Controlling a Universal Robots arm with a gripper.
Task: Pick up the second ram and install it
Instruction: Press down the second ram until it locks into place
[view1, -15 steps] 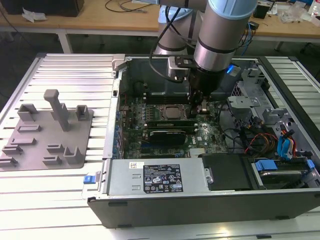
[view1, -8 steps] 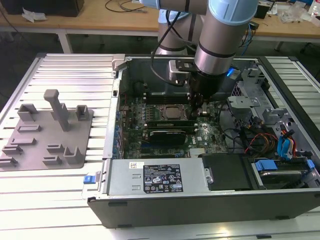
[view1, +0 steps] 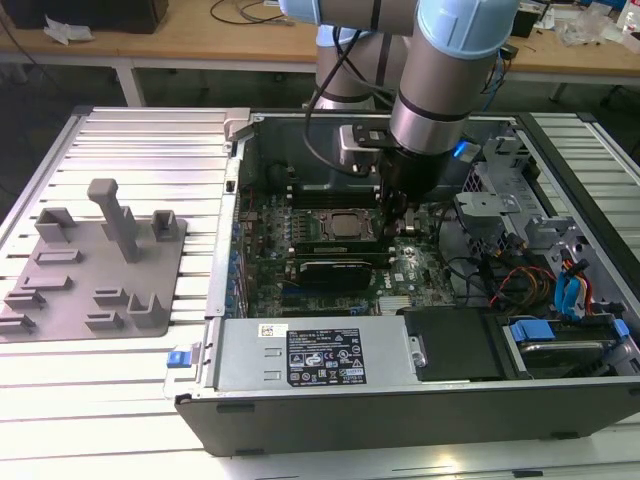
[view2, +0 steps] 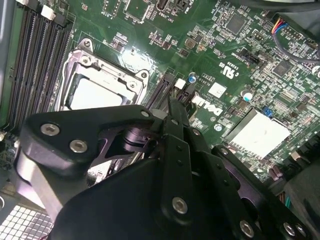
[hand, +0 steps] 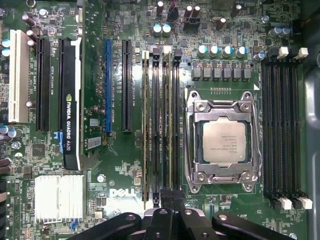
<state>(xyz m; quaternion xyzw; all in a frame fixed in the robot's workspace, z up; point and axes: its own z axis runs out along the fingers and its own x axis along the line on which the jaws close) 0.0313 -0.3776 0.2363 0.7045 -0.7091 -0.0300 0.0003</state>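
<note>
First wrist view: seated ram sticks (hand: 146, 120); end effector (hand: 167, 199) fingers together, empty.

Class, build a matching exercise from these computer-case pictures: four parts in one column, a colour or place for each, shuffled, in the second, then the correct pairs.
Parts:
1. processor
2. heatsink
3. graphics card
4. gripper

Descriptions:
A. black, standing on edge in a slot
B. silver, finned block
C. inside a metal socket frame
D. over the memory slots beside the socket

Pairs: 1-C, 2-B, 3-A, 4-D
</note>
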